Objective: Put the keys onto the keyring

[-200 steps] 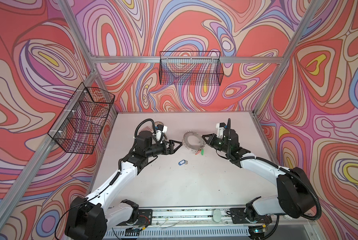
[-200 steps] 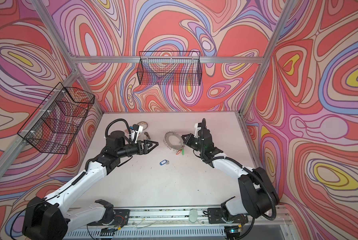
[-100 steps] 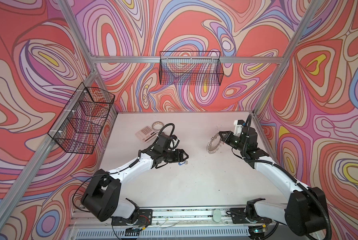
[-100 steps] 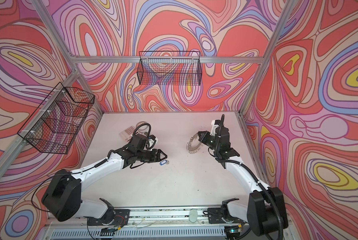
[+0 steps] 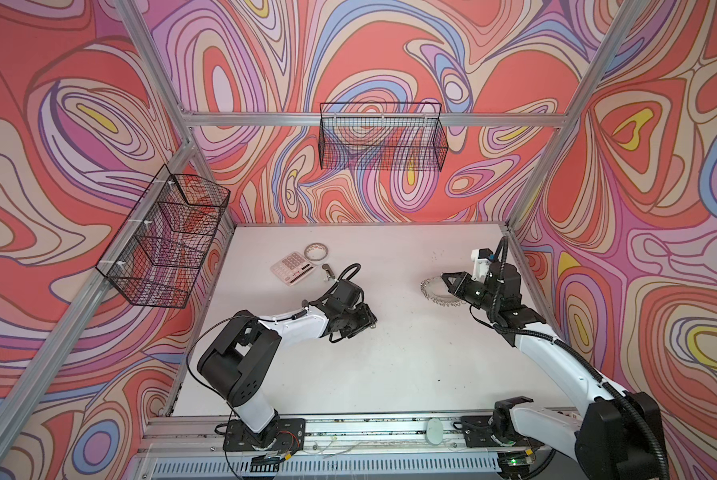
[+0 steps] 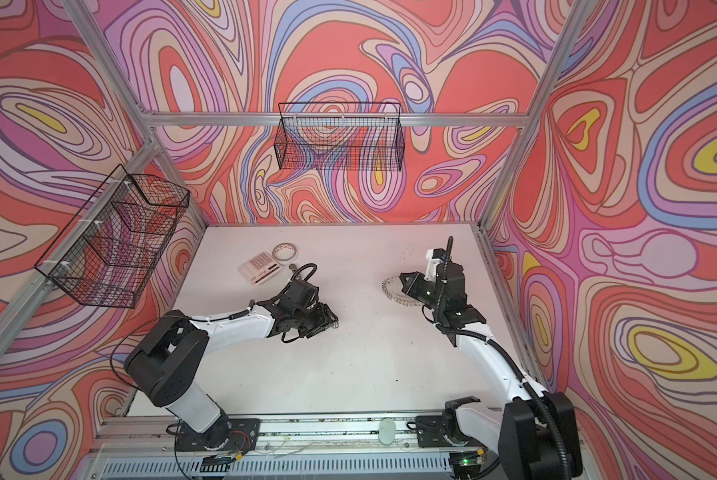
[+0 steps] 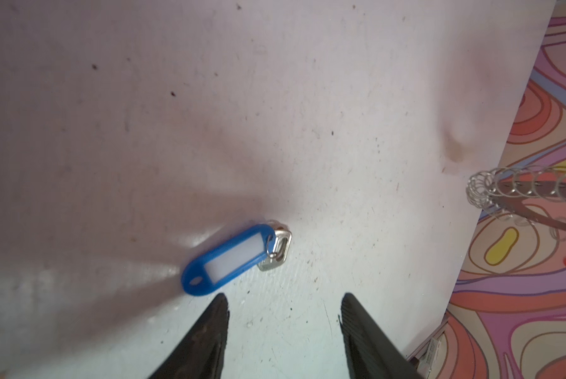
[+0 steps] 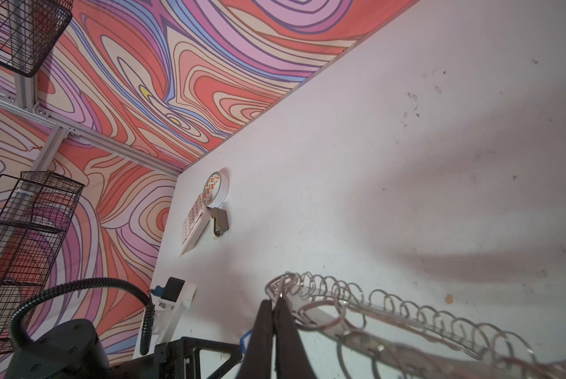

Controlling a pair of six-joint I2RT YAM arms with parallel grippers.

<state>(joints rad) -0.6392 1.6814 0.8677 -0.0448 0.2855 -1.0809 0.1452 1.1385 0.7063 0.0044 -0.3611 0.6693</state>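
Near the middle of the white tabletop (image 5: 390, 374), the left gripper (image 7: 284, 297) stands with jaws apart and empty; the small silver metal key with a blue plastic tag (image 7: 229, 259) lies flat just ahead of its fingertips. Well to the right, the right gripper (image 8: 274, 303) pinches a wire loop of the flat grey metal keyring (image 8: 406, 316), held tilted. A white calculator (image 5: 292, 268) and tape roll (image 5: 316, 250) sit far back.

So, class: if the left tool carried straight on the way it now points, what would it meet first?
Probably the blue-tagged key, lying on the table just ahead of the open left tool, slightly off its midline; depth is unclear, so bare table may come first.
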